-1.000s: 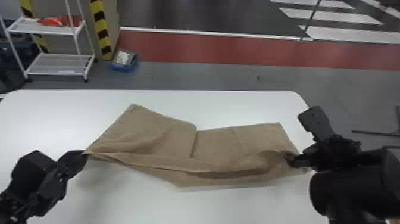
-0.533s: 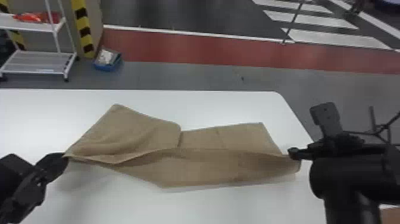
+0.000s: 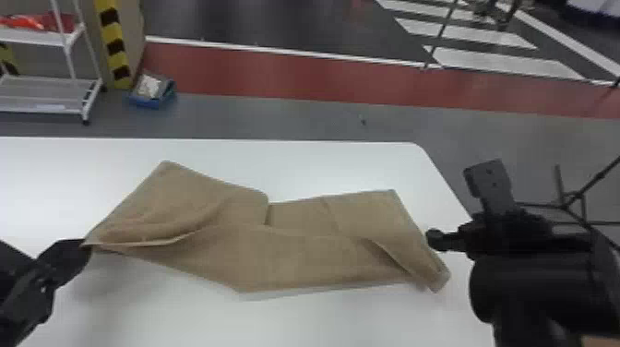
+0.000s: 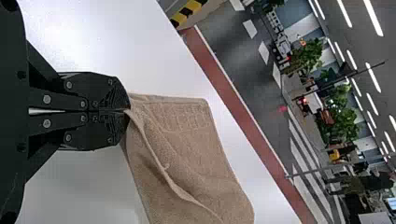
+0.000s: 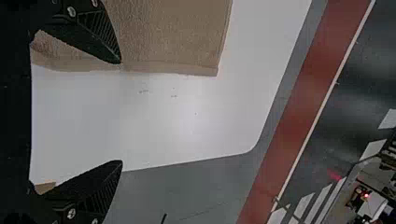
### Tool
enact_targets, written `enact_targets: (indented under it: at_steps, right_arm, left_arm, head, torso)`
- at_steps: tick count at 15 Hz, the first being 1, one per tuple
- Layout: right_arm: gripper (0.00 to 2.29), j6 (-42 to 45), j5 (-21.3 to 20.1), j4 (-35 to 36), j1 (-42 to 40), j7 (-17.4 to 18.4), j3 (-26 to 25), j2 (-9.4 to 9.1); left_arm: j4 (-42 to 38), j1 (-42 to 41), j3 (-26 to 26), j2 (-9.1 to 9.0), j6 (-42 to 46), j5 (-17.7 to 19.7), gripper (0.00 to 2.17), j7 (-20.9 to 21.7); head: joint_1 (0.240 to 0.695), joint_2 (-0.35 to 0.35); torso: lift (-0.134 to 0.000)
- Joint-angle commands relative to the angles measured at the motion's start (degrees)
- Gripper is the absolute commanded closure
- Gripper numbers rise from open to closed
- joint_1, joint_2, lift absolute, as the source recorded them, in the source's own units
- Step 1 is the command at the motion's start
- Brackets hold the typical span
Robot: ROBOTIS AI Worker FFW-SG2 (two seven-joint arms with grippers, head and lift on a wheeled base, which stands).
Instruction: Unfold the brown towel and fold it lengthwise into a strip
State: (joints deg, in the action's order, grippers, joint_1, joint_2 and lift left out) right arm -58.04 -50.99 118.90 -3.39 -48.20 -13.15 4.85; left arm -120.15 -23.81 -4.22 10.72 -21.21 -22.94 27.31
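Brown towel (image 3: 277, 254) just flopped loose on the right, right gripper (image 3: 454, 207) fingers spread, left gripper (image 3: 85, 244) fingers pinching a corner.

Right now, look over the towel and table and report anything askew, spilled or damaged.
The brown towel lies askew on the white table, not as an even strip: its far edge is stepped near the middle, and its near right corner forms a crooked flap. I see no spill or damage.
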Motion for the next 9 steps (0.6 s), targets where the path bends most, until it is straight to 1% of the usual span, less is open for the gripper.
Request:
enact_targets:
  at_steps: [1, 3, 6, 7, 9]
  right_arm:
    - [0.13, 0.4, -1.2, 5.6, -5.3, -3.2, 3.1, 0.08]
    - [0.13, 0.9, -3.9, 8.9, -9.1, -7.0, 5.2, 0.6]
    - [0.13, 1.1, -7.6, 9.4, -10.8, -11.1, 5.9, 1.04]
    - [0.14, 1.1, -8.8, 9.0, -10.9, -11.4, 6.0, 1.22]
    - [0.15, 1.3, -11.9, 6.4, -10.9, -11.4, 8.3, 1.92]
  left_arm:
    - [0.1, 0.0, 0.0, 0.09, 0.2, 0.0, 1.7, 0.0]
    - [0.4, 0.2, 0.1, 0.09, 0.2, 0.0, 1.7, 0.0]
    - [0.6, 0.3, 0.3, 0.09, 0.2, -0.1, 1.7, 0.0]
    - [0.7, 0.4, 0.3, 0.09, 0.2, -0.1, 1.7, 0.0]
    - [0.9, 0.4, 0.3, 0.18, 0.2, -0.1, 1.7, 0.1]
  head:
    - [0.695, -0.213]
    - [0.695, -0.18]
    - [0.695, -0.145]
    - [0.695, -0.143]
    - [0.695, -0.147]
  torso:
    - [-0.12]
    - [-0.12]
    - [-0.12]
    - [-0.12]
    - [-0.12]
